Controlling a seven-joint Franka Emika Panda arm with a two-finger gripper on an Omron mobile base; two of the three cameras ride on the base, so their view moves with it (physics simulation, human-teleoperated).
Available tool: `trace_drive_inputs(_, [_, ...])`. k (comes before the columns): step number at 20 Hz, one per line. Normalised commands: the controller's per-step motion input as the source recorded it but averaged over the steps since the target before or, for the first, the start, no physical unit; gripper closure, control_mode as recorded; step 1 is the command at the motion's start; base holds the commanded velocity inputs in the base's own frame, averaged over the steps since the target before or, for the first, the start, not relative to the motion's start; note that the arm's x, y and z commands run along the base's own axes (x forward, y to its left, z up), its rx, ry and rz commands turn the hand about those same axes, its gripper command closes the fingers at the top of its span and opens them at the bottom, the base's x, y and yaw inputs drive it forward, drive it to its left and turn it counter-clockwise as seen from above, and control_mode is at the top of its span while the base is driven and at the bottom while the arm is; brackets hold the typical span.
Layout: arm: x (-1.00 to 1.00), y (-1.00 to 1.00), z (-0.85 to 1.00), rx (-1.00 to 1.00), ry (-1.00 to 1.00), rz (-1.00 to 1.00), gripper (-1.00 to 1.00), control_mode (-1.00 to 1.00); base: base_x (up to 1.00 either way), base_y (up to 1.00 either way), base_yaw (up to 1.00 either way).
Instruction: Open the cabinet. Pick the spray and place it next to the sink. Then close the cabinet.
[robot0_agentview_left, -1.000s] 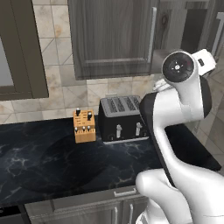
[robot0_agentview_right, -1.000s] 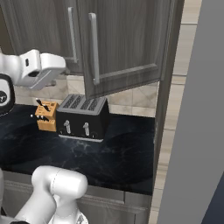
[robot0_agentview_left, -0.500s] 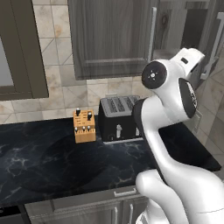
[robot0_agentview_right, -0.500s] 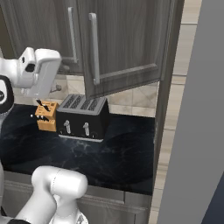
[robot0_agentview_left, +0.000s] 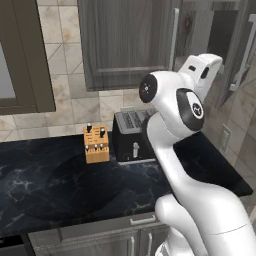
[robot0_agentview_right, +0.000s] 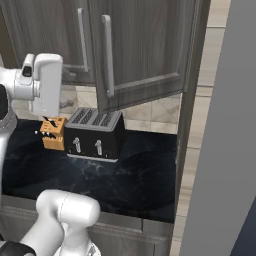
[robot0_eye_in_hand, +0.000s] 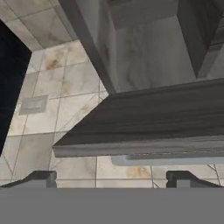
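Observation:
The cabinet (robot0_agentview_left: 127, 45) hangs above the counter. Its left door is shut, and its right door (robot0_agentview_right: 145, 50) is swung out, with a long silver handle (robot0_agentview_right: 106, 55). In the left base view the opening (robot0_agentview_left: 220, 35) shows dim and bare. My hand (robot0_agentview_left: 202, 70) is raised beside the open door, at handle height. In the hand view my gripper (robot0_eye_in_hand: 111, 180) is open, and the door's dark wood-grain edge (robot0_eye_in_hand: 153, 118) and silver bar (robot0_eye_in_hand: 166, 160) lie just beyond the fingertips (robot0_eye_in_hand: 41, 178). The spray and the sink are out of view.
A black toaster (robot0_agentview_left: 131, 142) and a wooden knife block (robot0_agentview_left: 96, 145) stand on the black marbled counter (robot0_agentview_left: 50, 185) below the cabinet. A dark frame with a pale pane (robot0_agentview_left: 20, 55) is at the left. A grey wall (robot0_agentview_right: 225, 150) closes the right side.
The arm has folded in, and its elbow swung left. The hand has turned to stand upright next to the open door. The door and the counter things have not moved.

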Motion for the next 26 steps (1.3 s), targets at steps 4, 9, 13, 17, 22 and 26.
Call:
trace_drive_inputs(4, [0.03,0.00,0.00,-0.19,0.09,-0.21,-1.00,-1.00,0.00,0.00,0.00])
trace_drive_inputs(9, [0.37,0.00,0.00,-0.13,0.01,-0.15,-1.00,-1.00,0.00,0.00,0.00])
trace_drive_inputs(13, [0.42,-0.02,0.00,0.00,0.00,-0.05,-1.00,-1.00,0.00,0.00,0.00])
trace_drive_inputs(17, [0.52,-0.10,0.00,0.00,0.00,-0.02,-1.00,-1.00,0.00,0.00,0.00])
trace_drive_inputs(22, [0.41,-0.15,0.00,0.00,0.10,-0.04,-1.00,-1.00,0.00,0.00,0.00])
trace_drive_inputs(26, [0.20,-0.27,0.00,0.00,0.12,-0.07,-1.00,-1.00,0.00,0.00,0.00])
